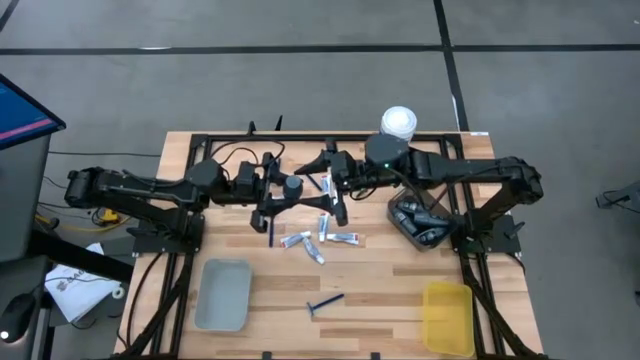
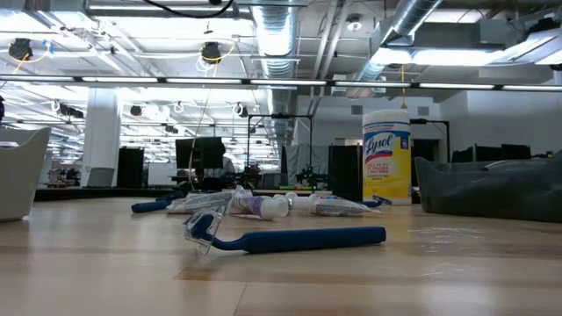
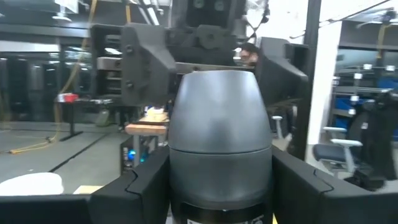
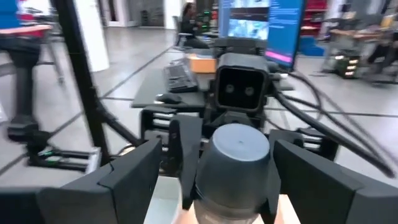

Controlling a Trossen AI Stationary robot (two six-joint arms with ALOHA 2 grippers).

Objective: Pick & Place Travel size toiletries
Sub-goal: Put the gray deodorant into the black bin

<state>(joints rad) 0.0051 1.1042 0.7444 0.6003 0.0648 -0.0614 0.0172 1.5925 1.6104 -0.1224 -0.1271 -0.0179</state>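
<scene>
A dark grey oval container is up in the air over the table's middle, between my two grippers. My left gripper reaches in from the left and is shut on it. My right gripper faces it from the right, open. Its fingers stand on either side of the container; I cannot tell if they touch it. Small white tubes and thin blue razors lie flat on the wood below. The low view shows razors and tubes, but neither gripper. My left gripper pinches the grey oval container between its two fingers, one on each side of its lower body. The fingers come in level from the table's left. The container is lifted clear of the table and stands upright.
A dark tray holding more grey containers sits on the right. A grey tray is near left, a yellow tray near right. The tall white-lidded yellow canister stands at the far edge.
</scene>
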